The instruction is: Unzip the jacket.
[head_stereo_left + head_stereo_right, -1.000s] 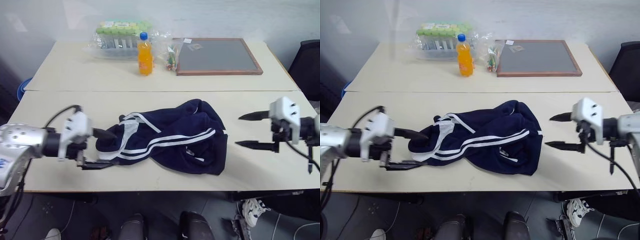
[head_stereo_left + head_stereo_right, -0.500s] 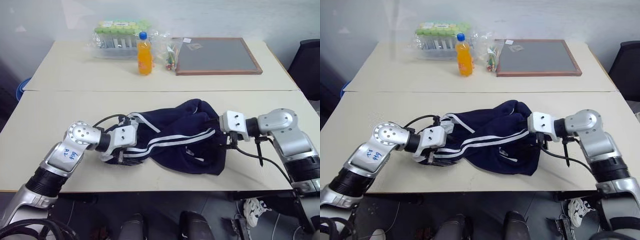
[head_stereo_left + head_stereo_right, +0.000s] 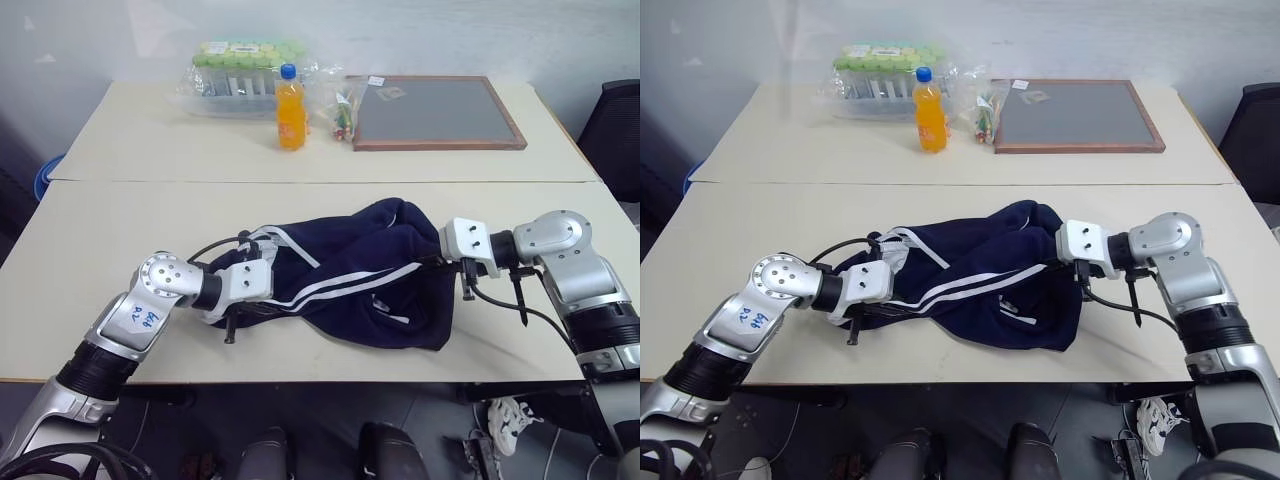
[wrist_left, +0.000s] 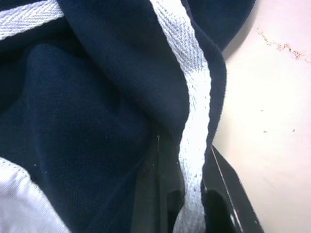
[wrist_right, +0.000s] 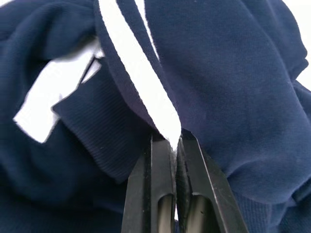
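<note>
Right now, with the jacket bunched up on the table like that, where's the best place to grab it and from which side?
Judging by its pose, take the jacket at its two ends, coming in low from either side. It lies crumpled lengthwise, and white-striped folds stick out there. The left gripper and right gripper are each shut on such a fold.

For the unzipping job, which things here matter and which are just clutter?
Job:
navy blue soft fabric jacket with white stripes
left gripper, shut on jacket
right gripper, shut on jacket

Lying about:
orange drink bottle
wood-framed grey board
plastic-wrapped pack of green-capped bottles
</note>
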